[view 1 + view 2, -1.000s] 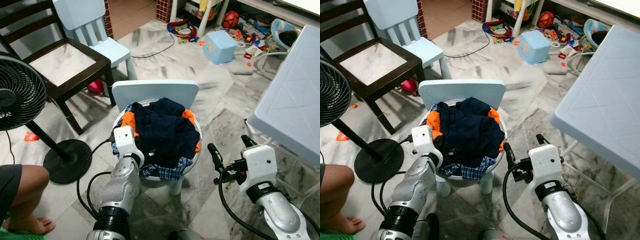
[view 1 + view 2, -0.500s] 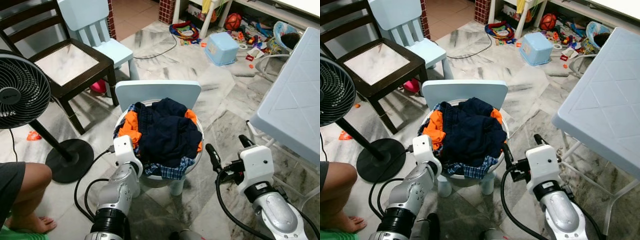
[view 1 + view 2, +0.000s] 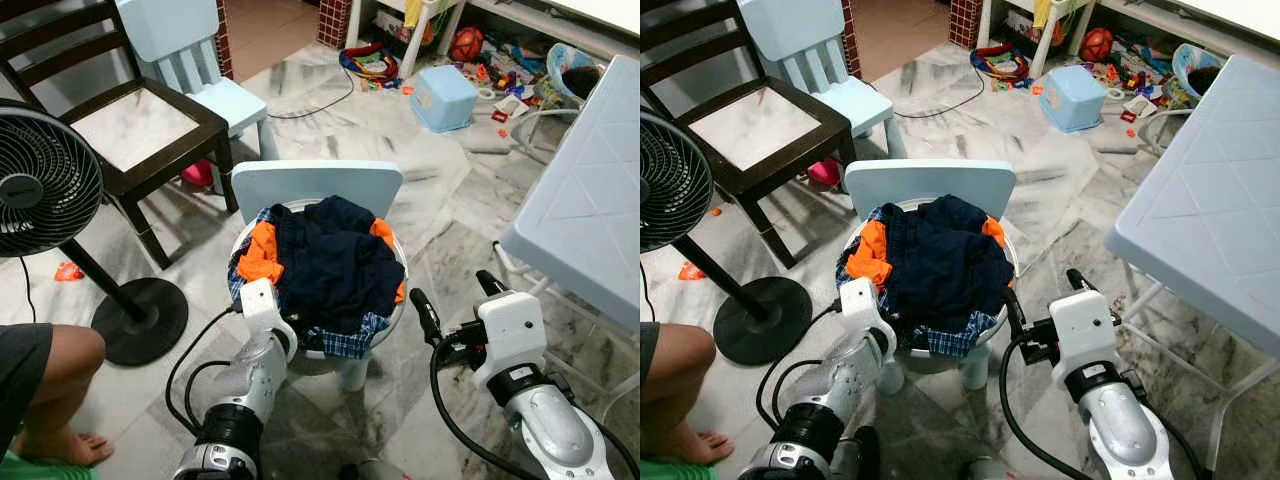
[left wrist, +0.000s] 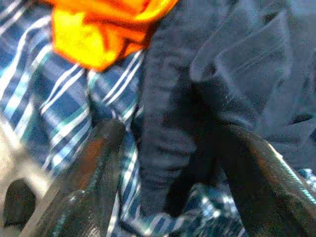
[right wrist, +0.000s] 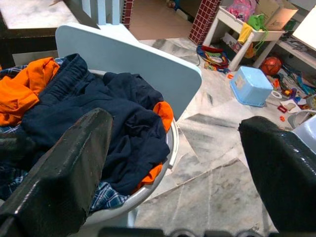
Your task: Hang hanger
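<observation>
While the left pincer (image 4: 168, 163) gapes against navy clothing (image 3: 335, 265), the right pincer (image 5: 182, 163) hangs wide apart.

We have our left arm (image 3: 245, 385) raised forward, silver forearm angled up, white wrist block at the top. Our left gripper (image 4: 168, 173) is spread wide, its two black fingers (image 4: 96, 163) well apart in the left wrist view. Our right arm (image 3: 545, 430) is bent and held out low to the right. Our right gripper (image 3: 452, 300) points forward, its black fingers (image 5: 64, 168) spread wide with nothing between them.
</observation>
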You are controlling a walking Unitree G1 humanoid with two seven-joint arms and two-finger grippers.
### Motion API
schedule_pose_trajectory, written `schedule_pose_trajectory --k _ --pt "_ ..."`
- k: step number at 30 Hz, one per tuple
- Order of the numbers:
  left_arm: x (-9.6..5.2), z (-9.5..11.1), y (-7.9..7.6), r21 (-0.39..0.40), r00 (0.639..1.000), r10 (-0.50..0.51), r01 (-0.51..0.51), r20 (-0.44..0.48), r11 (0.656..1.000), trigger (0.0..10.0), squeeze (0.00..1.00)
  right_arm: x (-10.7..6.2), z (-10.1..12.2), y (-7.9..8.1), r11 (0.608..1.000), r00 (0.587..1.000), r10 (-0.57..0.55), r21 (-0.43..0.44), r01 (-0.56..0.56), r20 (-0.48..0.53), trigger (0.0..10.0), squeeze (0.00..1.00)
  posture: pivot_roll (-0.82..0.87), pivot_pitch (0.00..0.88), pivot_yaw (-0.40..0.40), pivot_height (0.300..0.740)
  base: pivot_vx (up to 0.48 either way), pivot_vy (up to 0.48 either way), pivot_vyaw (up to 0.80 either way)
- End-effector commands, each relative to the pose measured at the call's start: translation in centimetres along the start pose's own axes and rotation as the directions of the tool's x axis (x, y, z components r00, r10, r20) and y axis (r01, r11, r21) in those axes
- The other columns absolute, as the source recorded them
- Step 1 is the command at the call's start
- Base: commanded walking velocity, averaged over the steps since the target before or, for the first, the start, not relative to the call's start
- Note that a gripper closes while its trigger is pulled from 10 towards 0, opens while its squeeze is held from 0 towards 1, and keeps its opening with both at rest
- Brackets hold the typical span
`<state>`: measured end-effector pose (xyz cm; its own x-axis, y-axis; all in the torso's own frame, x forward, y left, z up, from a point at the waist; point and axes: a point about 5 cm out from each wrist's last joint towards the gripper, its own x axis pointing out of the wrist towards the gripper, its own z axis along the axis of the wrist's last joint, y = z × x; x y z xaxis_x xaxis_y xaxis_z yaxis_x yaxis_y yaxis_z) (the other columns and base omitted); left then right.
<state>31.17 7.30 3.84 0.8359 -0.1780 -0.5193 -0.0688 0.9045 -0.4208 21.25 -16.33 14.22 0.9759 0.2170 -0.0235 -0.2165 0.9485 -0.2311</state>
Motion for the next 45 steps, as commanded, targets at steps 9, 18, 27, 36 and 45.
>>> schedule_pose_trajectory --k 9,18,27,36,45 --pt "0.5 -0.5 0.3 -0.010 1.000 -0.008 0.008 -0.016 1.000 10.0 0.00 -0.4 -0.2 0.0 1.000 1.000 0.009 -0.007 -0.009 -0.008 10.0 0.00 -0.16 0.196 -0.059 0.740 0.000 0.000 0.00" --pt "0.9 -0.6 -0.4 -0.042 0.990 -0.131 0.129 -0.045 0.991 0.0 0.00 -0.4 -0.2 0.0 1.000 1.000 0.015 -0.010 -0.015 -0.008 10.0 0.00 -0.16 0.198 -0.061 0.740 0.000 0.000 0.00" --pt "1.2 -0.5 -0.4 -0.041 0.988 -0.144 0.142 -0.047 0.989 0.0 0.00 -0.4 -0.2 0.2 1.000 1.000 0.029 0.000 -0.029 -0.009 10.0 0.00 -0.16 0.198 -0.060 0.740 0.000 0.000 0.00" --pt "1.2 -0.6 0.6 0.056 0.994 -0.095 0.098 -0.044 0.994 0.0 0.00 -1.1 -0.8 2.2 0.970 0.973 0.226 0.108 -0.220 -0.048 10.0 0.00 -0.15 0.187 -0.060 0.740 0.000 0.000 0.00" --pt "1.2 0.1 1.2 0.188 0.997 -0.079 0.078 -0.004 0.979 0.0 0.00 -1.7 -1.6 2.6 0.944 0.945 0.309 0.151 -0.292 -0.105 10.0 0.00 -0.15 0.185 -0.059 0.740 0.000 0.000 0.00"
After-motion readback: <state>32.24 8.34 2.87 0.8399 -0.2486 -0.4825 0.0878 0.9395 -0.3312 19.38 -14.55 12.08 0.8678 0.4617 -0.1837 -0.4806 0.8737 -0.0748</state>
